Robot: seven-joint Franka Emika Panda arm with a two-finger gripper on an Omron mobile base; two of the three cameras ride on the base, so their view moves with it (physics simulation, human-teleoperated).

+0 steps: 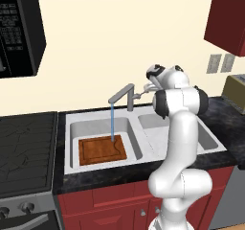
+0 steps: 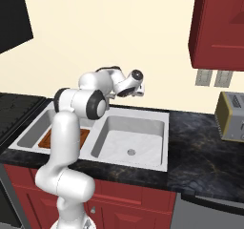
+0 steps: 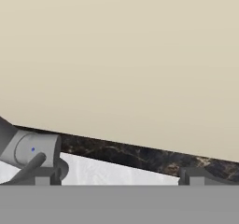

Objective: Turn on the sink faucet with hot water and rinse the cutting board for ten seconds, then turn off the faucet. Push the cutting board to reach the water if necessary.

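While the water (image 1: 112, 122) runs, the gripper (image 3: 119, 175) hangs to the right of the sink faucet (image 1: 122, 96), close to the small side lever (image 3: 29, 168) at the faucet's post, with its fingertips (image 3: 195, 175) standing wide apart and nothing between them. One fingertip sits just beside the lever; whether it touches cannot be told. The faucet's spout reaches out over the left basin of the sink (image 1: 72, 128), and the thin blue stream drops straight from the spout's end onto the cutting board (image 1: 102, 149), which lies flat on that basin's floor below the faucet. A toaster (image 2: 231, 116) stands on the counter (image 2: 200, 147), well away from the faucet on the far side of the other basin.
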